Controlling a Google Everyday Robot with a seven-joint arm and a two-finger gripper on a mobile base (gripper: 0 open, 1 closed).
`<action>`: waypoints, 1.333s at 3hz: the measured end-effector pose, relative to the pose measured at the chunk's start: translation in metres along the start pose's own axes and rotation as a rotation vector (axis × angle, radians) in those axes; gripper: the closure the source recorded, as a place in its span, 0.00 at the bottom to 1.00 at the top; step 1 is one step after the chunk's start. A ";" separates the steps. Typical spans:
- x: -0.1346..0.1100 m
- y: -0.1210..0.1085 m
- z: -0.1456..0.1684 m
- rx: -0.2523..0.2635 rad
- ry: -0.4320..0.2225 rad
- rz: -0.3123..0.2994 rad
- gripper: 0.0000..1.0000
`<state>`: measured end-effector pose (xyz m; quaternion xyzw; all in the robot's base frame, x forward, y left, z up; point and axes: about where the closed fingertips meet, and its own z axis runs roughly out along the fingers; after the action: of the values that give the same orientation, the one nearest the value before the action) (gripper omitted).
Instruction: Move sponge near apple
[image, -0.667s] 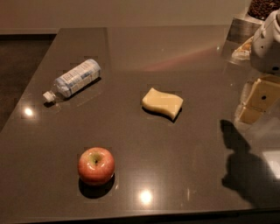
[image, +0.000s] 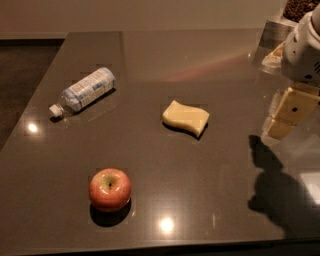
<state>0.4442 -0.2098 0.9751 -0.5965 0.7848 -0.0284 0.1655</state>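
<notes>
The pale yellow sponge (image: 185, 118) lies flat near the middle of the dark table (image: 200, 200). The red apple (image: 110, 189) with a yellow-green patch at its stem stands near the front left, well apart from the sponge. My gripper (image: 289, 116) hangs at the right edge of the view, above the table and to the right of the sponge, touching neither thing. Its yellowish finger pads (image: 296, 107) with black dots show below the white wrist.
A clear plastic water bottle (image: 83, 91) lies on its side at the back left. A metal container (image: 276, 33) and a bowl of dark items stand at the back right corner. The table's front edge runs along the bottom.
The gripper has shifted only slightly at the right edge. The sponge, apple and bottle have not moved.
</notes>
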 end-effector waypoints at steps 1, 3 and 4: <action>-0.013 -0.009 0.016 -0.023 -0.032 0.034 0.00; -0.039 -0.030 0.077 -0.053 -0.088 0.118 0.00; -0.045 -0.036 0.099 -0.058 -0.099 0.146 0.00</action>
<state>0.5173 -0.1628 0.9002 -0.5431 0.8175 0.0362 0.1884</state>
